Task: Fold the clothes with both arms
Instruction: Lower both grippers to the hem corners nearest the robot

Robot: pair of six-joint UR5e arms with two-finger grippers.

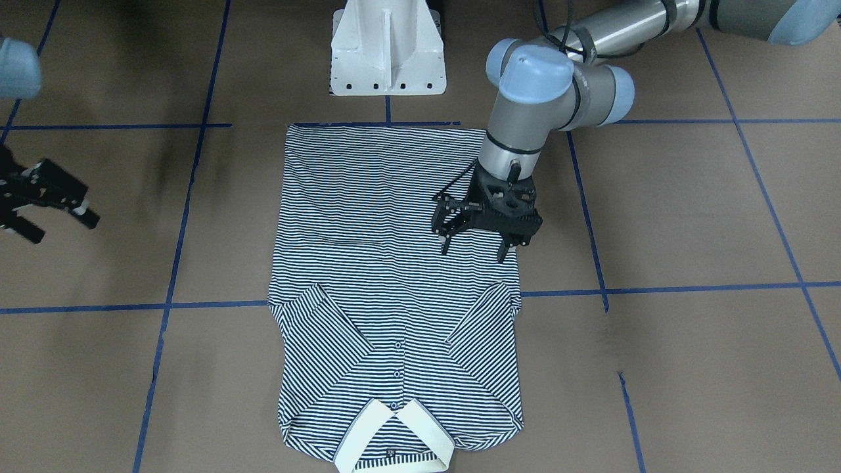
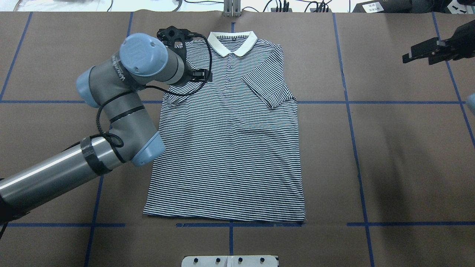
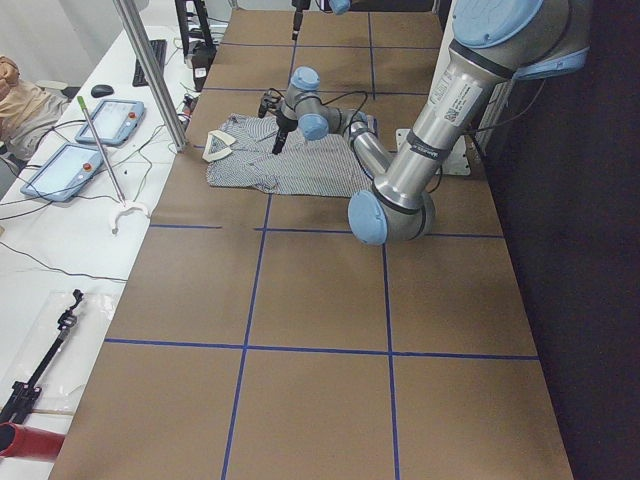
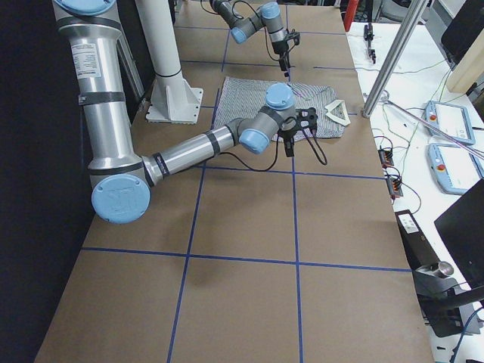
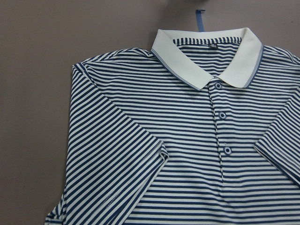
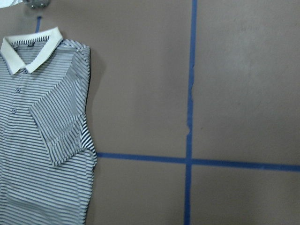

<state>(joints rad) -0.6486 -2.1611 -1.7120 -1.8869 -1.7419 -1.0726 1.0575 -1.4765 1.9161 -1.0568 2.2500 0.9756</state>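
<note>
I see the shirt (image 1: pixel 394 263) flat on the table (image 1: pixel 690 210), sleeves folded in, hem toward the pedestal (image 1: pixel 387 52). My left gripper (image 1: pixel 474 253) hovers over its side edge, fingers spread; overhead, that arm hides one shoulder. The right gripper (image 1: pixel 66 228), also spread, hangs well off the shirt.

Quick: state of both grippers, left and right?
Left gripper: fingers open, holding nothing, over the polo shirt.
Right gripper: fingers open, holding nothing.

Overhead and front views (facing oppositely) share the shirt (image 2: pixel 230 148).
</note>
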